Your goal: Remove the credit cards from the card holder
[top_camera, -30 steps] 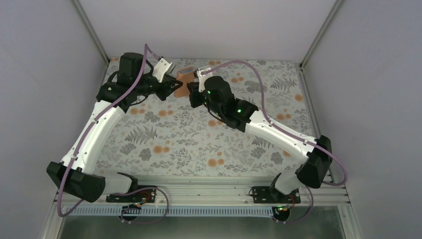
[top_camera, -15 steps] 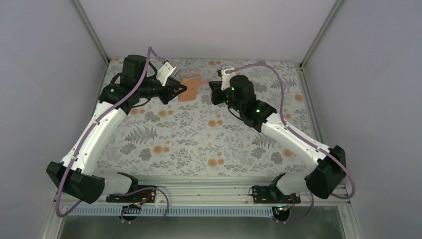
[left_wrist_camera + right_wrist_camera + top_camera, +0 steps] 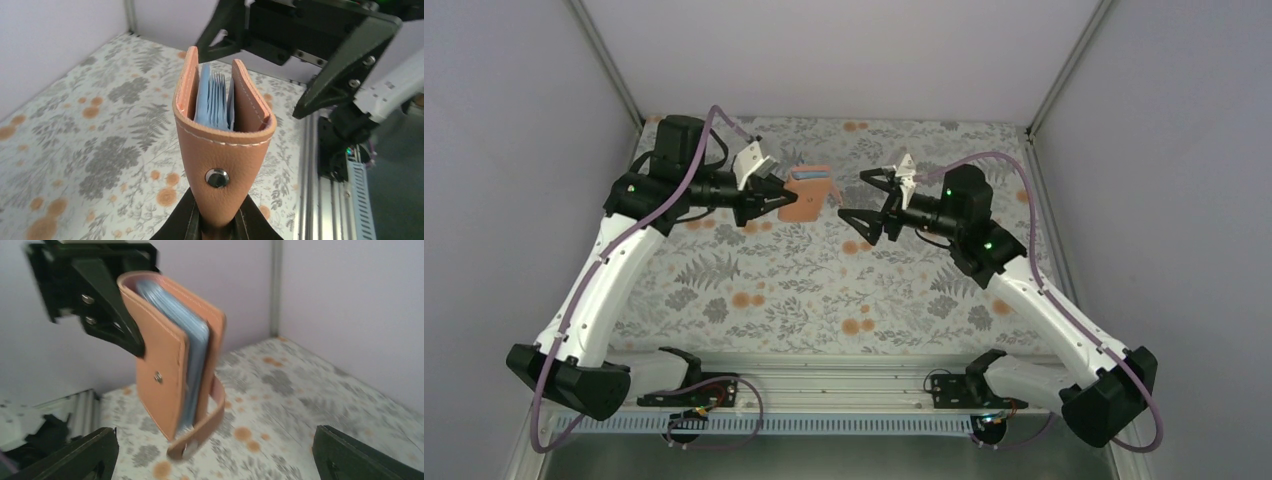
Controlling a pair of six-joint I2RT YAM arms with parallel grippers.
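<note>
The left gripper (image 3: 774, 195) is clenched on one end of the tan leather card holder with a metal snap (image 3: 222, 150) and holds it in the air above the floral-patterned surface (image 3: 824, 290). The credit cards (image 3: 215, 102) show only as a stack of pale blue edges. They sit between the holder's two leather walls, and none has been drawn out (individual card colours cannot be told here). A loose leather closing strap (image 3: 200, 437) hangs below the holder.

The right gripper (image 3: 854, 197) is released, with its jaws spread wide and nothing between them. It is near the holder but apart from it, and it faces the holder head-on.

Governing relation: in the top view the holder projects from the left gripper toward the right gripper. In the right wrist view the card edges are exposed on the side facing the right gripper. In that same view the holder's long axis reads as near upright with a slight tilt.

Judgement: extraction has not yet started. The right arm is the free arm and is the one lined up with the exposed card edges. The next move likely calls for it to advance and pinch the stack across its thickness while the left gripper braces the holder.
</note>
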